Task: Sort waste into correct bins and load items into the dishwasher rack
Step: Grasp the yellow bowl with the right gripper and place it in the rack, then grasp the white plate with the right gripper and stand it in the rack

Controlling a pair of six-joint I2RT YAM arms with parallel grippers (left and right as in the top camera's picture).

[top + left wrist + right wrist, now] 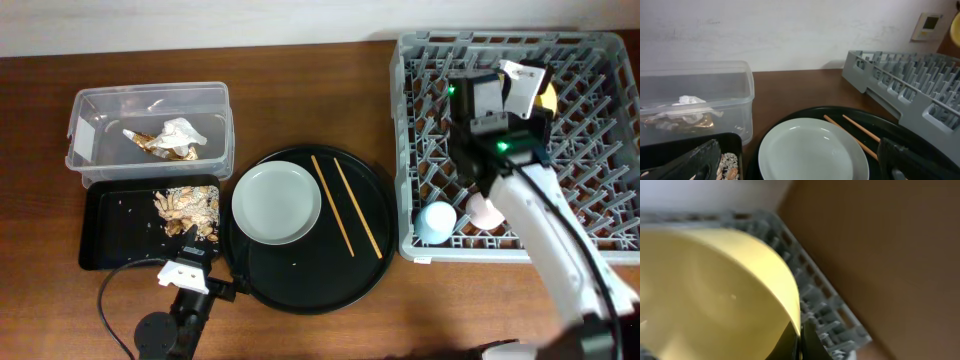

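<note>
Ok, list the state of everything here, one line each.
Plate: empty, face up on the round tray.
Chopsticks: lying on the round tray beside the plate.
Bowl: gripped by the right claw over the rack.
Blue cup: in the rack.
Pink cup: in the rack.
Tub: holds scrap and tissue.
Black bin: holds crumbs.
Left claw: open, empty.

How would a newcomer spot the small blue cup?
Find the big grey dishwasher rack on the right. Two small cups sit along its near edge. The blue cup is at the left corner; the pink cup sits beside it.
</note>
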